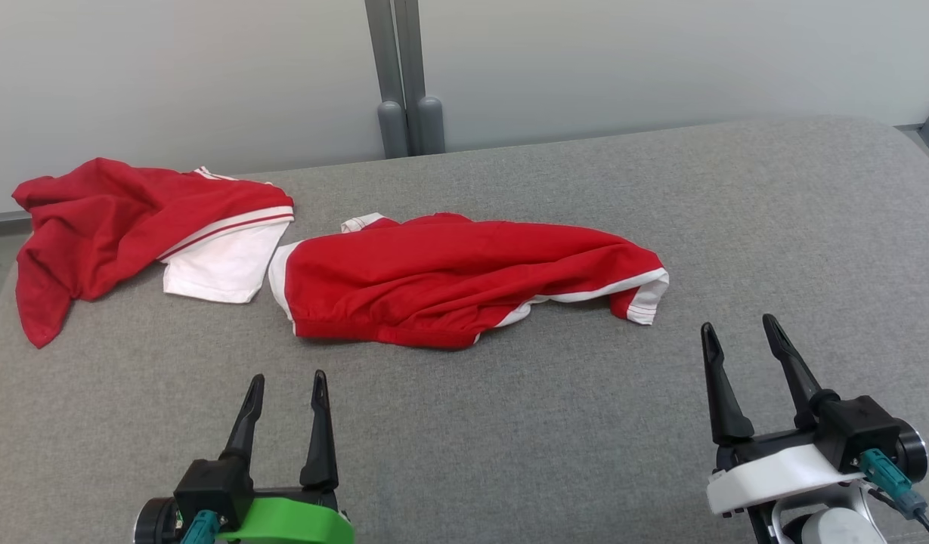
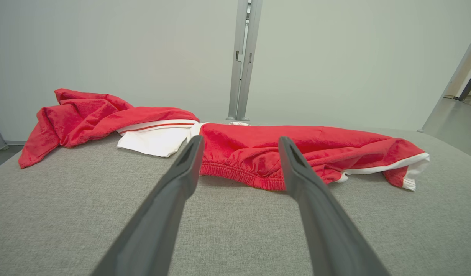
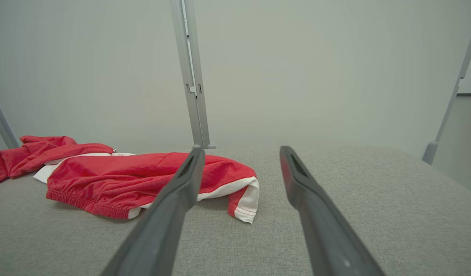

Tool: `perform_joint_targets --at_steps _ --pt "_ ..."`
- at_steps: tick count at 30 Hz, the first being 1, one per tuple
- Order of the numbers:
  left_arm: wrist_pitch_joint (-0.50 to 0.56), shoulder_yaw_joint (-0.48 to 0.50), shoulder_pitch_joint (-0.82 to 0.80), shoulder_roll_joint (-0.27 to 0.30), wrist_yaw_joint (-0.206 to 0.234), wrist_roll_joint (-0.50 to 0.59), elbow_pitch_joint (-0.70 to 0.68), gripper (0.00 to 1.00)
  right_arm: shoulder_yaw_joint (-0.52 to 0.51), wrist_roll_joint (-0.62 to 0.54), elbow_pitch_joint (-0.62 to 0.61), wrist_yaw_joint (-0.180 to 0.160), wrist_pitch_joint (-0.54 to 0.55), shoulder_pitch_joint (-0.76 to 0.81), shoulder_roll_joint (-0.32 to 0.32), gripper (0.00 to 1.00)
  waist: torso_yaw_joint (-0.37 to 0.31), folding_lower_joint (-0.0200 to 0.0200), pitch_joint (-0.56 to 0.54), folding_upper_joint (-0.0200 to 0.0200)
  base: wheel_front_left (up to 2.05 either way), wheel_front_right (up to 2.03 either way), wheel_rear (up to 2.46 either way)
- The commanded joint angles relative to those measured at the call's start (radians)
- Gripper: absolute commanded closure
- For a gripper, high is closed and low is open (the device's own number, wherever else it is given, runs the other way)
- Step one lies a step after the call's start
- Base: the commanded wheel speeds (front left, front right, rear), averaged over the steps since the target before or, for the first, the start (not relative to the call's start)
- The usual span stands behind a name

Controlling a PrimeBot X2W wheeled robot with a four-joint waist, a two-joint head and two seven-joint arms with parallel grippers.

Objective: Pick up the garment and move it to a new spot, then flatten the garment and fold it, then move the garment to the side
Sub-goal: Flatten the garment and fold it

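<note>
Grey fabric surface (image 1: 547, 438) carries the red shorts (image 1: 464, 279) at centre, 1 o'clock from your left fingers (image 1: 319, 431). The red-white top (image 1: 124, 219) lies at 10 o'clock, near the L edge. Both finger pairs are spread, holding nothing. Right fingers (image 1: 719, 393) sit at 4 o'clock of the shorts, apart. L wrist cam gives you the gathered waistband (image 2: 239, 174), R wrist cam the white leg hem (image 3: 245, 207). Bare fabric runs 1 to 5 o'clock.

Grey woven surface (image 1: 509, 453); pale wall panels (image 1: 661, 60) behind it; grey twin post (image 1: 404, 75) between them.
</note>
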Motion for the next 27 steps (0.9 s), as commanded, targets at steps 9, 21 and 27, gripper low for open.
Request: perform_joint_targets --at_steps 9,21,27 --pt "-0.001 0.025 0.017 -0.01 -0.018 0.02 0.01 0.0 0.003 0.006 0.012 0.0 -0.003 -0.009 -0.002 0.0 -0.002 0.0 0.001 0.0 0.0 0.0 0.0" --pt "-0.001 -0.012 -0.043 -0.013 -0.045 0.045 0.059 0.0 -0.005 -0.004 0.0 0.0 -0.003 -0.032 -0.002 0.0 -0.013 0.0 0.04 0.0 0.0 0.0 0.0" --pt "-0.001 -0.114 -0.141 -0.012 -0.078 0.053 0.148 0.0 -0.004 -0.011 -0.012 0.0 -0.003 -0.066 -0.002 0.0 -0.034 0.0 0.093 0.0 0.0 0.0 0.0"
